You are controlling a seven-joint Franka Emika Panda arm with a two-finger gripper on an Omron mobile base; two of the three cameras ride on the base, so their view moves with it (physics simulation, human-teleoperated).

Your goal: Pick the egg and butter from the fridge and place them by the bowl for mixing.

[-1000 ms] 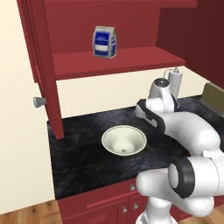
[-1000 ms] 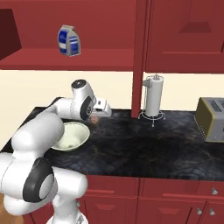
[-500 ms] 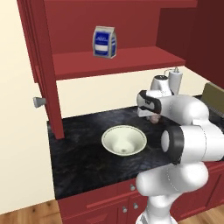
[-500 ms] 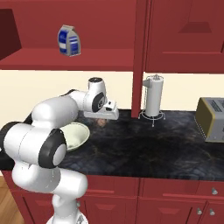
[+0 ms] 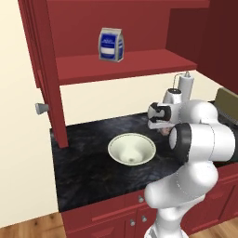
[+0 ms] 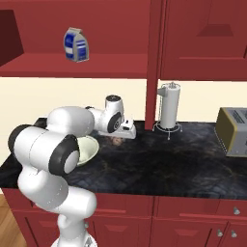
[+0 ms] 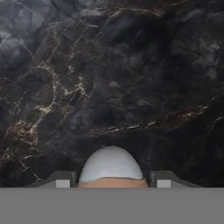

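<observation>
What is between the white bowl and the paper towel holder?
In the right base view, the gripper holding the egg sits between the bowl and paper towel holder.

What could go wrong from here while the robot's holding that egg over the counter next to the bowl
The egg sits between the gripper fingers above bare dark counter; released from any height, it may crack or roll on the flat stone. The bowl is close beside the hand, so a sideways swing of the arm could knock its rim.

Counter [image 5: 88,172] black marble, tan veining. Bowl [image 5: 132,149] cream, pale greenish inside. Egg [image 7: 111,169] pinkish-tan. Carton [image 5: 111,44] blue-white. Cupboards [image 6: 202,38] dark red.
</observation>
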